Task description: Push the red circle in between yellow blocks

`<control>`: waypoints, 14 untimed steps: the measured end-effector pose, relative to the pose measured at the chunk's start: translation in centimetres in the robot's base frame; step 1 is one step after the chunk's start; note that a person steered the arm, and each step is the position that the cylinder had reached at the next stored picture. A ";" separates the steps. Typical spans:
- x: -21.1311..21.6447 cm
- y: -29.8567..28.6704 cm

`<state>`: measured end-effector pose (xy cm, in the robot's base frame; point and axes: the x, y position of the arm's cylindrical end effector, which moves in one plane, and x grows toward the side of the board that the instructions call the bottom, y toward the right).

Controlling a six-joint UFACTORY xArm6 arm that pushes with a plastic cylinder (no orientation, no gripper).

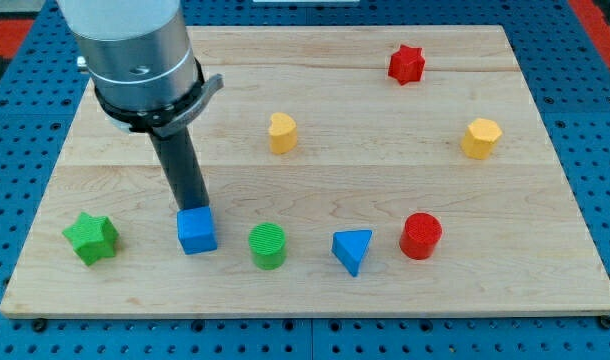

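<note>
The red circle (421, 236) lies low at the view's right. One yellow block (282, 132), heart-like in shape, sits near the middle top. A yellow hexagon (481, 137) sits at the right. My tip (193, 208) is far to the left of the red circle, right behind the blue cube (196, 231), touching or nearly touching its top edge.
A green star (91, 238) lies at the lower left. A green circle (268, 246) and a blue triangle (353, 250) lie between the blue cube and the red circle. A red star (406, 64) sits at the top right. The wooden board (545, 270) ends near all sides.
</note>
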<state>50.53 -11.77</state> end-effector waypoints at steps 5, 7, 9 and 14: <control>-3.5 15.0; 1.6 27.3; 8.9 22.9; -3.9 21.5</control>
<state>46.59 9.70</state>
